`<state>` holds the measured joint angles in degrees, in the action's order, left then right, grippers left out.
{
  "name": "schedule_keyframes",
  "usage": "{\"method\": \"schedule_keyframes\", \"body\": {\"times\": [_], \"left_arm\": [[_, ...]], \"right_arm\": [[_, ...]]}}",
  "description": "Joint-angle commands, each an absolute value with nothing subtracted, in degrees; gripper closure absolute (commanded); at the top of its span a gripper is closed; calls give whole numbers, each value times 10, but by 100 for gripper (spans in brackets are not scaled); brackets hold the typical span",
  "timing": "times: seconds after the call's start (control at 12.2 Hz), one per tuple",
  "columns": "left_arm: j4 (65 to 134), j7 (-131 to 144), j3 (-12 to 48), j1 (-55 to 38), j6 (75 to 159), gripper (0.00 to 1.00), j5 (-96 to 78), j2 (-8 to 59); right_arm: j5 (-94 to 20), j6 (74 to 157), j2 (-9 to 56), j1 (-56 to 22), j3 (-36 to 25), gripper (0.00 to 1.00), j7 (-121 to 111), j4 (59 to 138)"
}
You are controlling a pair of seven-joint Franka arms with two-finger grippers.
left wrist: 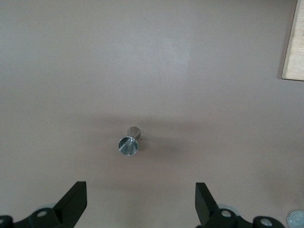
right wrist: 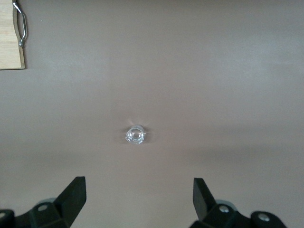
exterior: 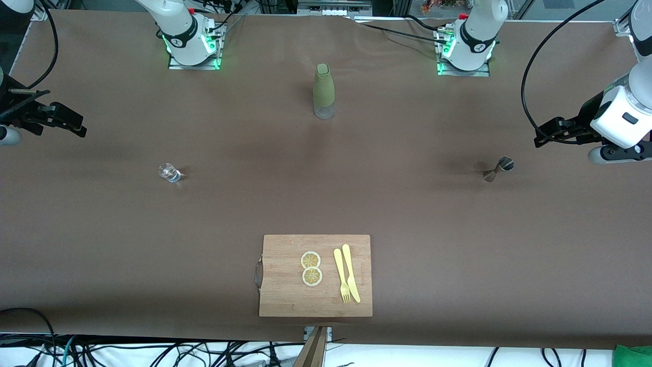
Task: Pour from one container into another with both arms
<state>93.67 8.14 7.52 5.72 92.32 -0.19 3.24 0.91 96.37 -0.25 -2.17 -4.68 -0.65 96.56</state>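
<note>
- Table (exterior: 102,229): brown sheet, both arm bases along the edge farthest from the front camera.
- Left arm (exterior: 624,120): comes in at its own end of the table, wrist held high. Waiting, by the look of it.
- Right arm (exterior: 173,30): base visible; its wrist shows at its own end of the table, also raised, nothing in hand.
- Board (exterior: 316,300): wooden, at the table edge nearest the front camera, midway between the arms. Carries two lemon slices (exterior: 311,268), a yellow fork (exterior: 341,276) and knife (exterior: 351,272). Not part of the pour, I judge.
- Bottle (exterior: 324,92): green sleeve, upright, mid-table between the bases, well apart from both grippers.
- Left gripper (left wrist: 141,202): fingers spread wide, empty, hanging over bare table near the jigger.
- Right gripper (right wrist: 140,199): fingers spread wide, empty, over bare table near the glass.
- Jigger (left wrist: 129,144): steel, upright, mouth up, toward the left arm's end. In the left wrist view it sits roughly centred ahead of the open fingers, so the left arm is plainly nearer. Long axis vertical; a side-on pinch at the waist looks the likely approach.
- Glass (right wrist: 135,135): small, clear, upright, toward the right arm's end, centred ahead of the right gripper. Probably the receiving vessel; nothing poured yet.
</note>
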Motion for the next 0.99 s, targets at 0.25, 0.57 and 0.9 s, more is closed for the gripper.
{"method": "schedule_keyframes", "body": {"times": [0.25,0.57,0.9], "left_arm": [[940,78,76,51,930,0,-10,33],[940,43,76,53,926,0,-9,33],[939,7,76,54,916,0,-8,32]], "right_arm": [[8,956,-2,-19,-46,0,-11,959],[8,956,-2,-19,-46,0,-11,960],[8,956,-2,-19,-46,0,-11,960]]}}
